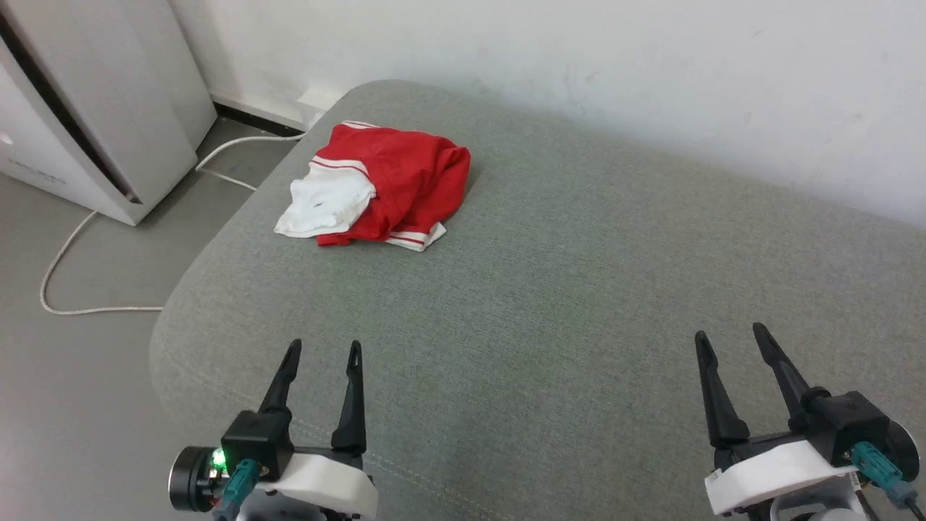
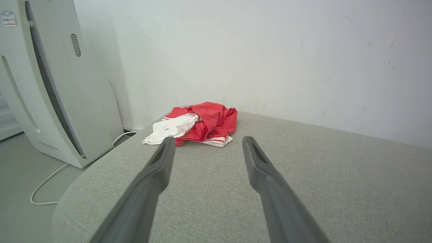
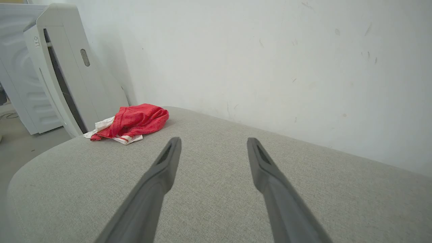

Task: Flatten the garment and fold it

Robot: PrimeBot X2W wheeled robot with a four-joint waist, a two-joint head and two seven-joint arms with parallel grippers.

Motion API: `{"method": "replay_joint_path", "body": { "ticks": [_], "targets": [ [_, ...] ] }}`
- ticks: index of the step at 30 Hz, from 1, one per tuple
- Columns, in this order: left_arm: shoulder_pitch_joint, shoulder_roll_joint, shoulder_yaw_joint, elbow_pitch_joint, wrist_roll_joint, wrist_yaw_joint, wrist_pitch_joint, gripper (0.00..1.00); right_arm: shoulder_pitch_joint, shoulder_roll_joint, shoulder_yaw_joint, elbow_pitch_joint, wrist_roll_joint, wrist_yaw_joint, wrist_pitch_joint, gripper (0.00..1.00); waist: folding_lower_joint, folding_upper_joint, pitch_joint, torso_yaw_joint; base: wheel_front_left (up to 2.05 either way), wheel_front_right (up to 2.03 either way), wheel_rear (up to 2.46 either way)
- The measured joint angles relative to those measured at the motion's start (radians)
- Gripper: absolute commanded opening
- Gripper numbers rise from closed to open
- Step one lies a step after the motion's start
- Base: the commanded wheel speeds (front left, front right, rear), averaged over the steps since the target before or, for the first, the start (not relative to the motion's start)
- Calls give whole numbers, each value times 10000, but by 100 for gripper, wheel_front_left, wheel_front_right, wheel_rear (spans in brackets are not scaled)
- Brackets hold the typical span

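Head view: crumpled garment [image 1: 391,184] at far left of cushion [image 1: 542,304]; left pincer [image 1: 325,345], right pincer [image 1: 728,332] wide, empty.

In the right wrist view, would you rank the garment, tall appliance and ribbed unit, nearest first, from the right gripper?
1. Garment: ahead-left on the cushion.
2. Tall appliance: standing beyond it.
3. Ribbed unit: behind the appliance, far left.

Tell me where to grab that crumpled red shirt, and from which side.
Grip the shirt by its white sleeve, which spills loose from the heap's near-left edge and lies low on the cushion. Come from the robot's side with the open left gripper, the nearer one, low along the fabric. The bunched red body would probably give several layers at once.
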Motion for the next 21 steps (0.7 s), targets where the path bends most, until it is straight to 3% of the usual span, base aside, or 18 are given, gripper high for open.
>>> {"method": "replay_joint_path", "body": {
  "ticks": [21],
  "targets": [
    [11, -4, -211, 48, -232, 63, -347, 100, 35, 8, 42, 194, 167, 0, -347, 100, 0, 0, 166, 565, 0, 0, 0]
  ]
}}
